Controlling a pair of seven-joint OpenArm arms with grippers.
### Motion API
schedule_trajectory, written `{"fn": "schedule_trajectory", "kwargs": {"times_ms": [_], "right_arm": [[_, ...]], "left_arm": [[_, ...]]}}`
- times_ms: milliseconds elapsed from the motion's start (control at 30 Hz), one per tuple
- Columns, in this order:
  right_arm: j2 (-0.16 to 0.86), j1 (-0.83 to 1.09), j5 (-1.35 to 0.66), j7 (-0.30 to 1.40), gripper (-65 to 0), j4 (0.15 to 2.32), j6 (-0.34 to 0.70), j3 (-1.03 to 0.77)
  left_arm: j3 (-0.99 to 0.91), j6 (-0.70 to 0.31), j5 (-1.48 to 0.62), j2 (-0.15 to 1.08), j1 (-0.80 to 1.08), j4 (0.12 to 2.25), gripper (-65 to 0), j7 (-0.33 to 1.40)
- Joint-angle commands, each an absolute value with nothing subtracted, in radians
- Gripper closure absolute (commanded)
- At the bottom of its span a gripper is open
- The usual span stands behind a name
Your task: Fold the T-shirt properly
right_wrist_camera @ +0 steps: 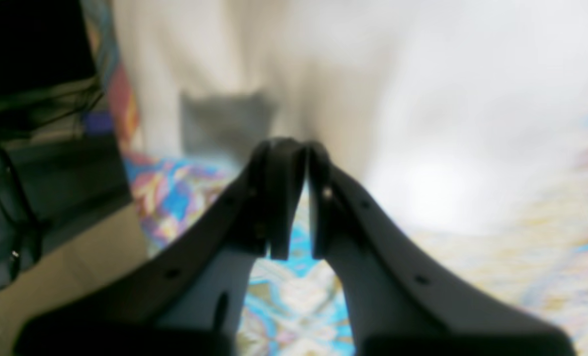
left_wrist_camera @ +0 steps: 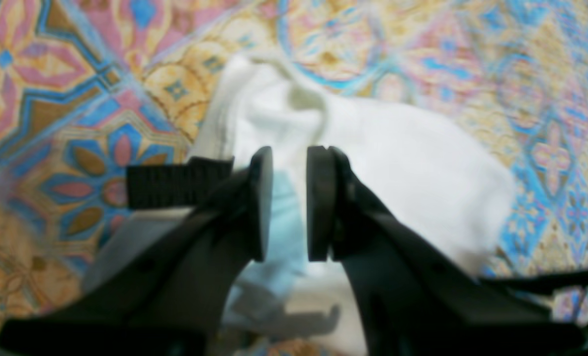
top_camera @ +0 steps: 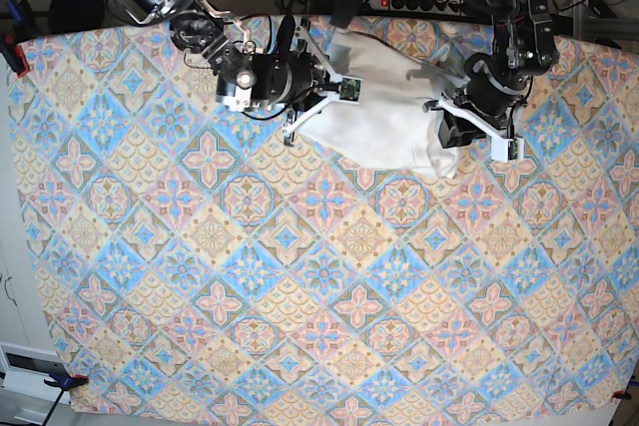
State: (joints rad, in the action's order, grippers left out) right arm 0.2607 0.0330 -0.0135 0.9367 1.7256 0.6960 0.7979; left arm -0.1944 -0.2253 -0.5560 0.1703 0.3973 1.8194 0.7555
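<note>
- Both pincers grasp cloth: your left gripper [left_wrist_camera: 289, 202] pinches a fold of the T-shirt [top_camera: 384, 112]; your right gripper [right_wrist_camera: 306, 195] clamps its hem.
- The shirt lies bunched near the patterned tabletop's [top_camera: 300, 296] far edge; draw it taut, evenly.

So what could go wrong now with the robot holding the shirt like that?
The T-shirt is bunched between both arms at the far edge of the table, so it may fold crooked or slide off the back. The left hand shows a gap around the cloth, so the pinch could slip. The right hand looks nearly shut on the cloth; a hard pull could stretch the shirt.
</note>
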Motion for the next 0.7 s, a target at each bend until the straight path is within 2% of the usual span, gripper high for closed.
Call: {"fn": "schedule_trajectory", "kwargs": {"times_ms": [0,167,367,667], "right_arm": [[0.274,0.025,-0.018,0.938,-6.0,1.762,0.698,0.792],[0.291,0.024,-0.018,0.94,-6.0,1.84,0.698,0.723],[0.283,0.019,-0.021,0.929,-6.0,1.813,0.698,0.587],[0.203,-0.15,-0.021,0.926,-5.7,1.655,0.698,0.496]], "left_arm": [[-0.196,-0.232,-0.565,0.176,0.423,1.886,-12.2,0.739],[-0.188,-0.234,-0.565,0.177,0.561,2.018,-12.3,0.74],[-0.185,-0.234,-0.562,0.177,0.578,1.9,-12.3,0.74],[-0.194,-0.234,-0.556,0.176,0.581,1.813,-11.9,0.794]]}}
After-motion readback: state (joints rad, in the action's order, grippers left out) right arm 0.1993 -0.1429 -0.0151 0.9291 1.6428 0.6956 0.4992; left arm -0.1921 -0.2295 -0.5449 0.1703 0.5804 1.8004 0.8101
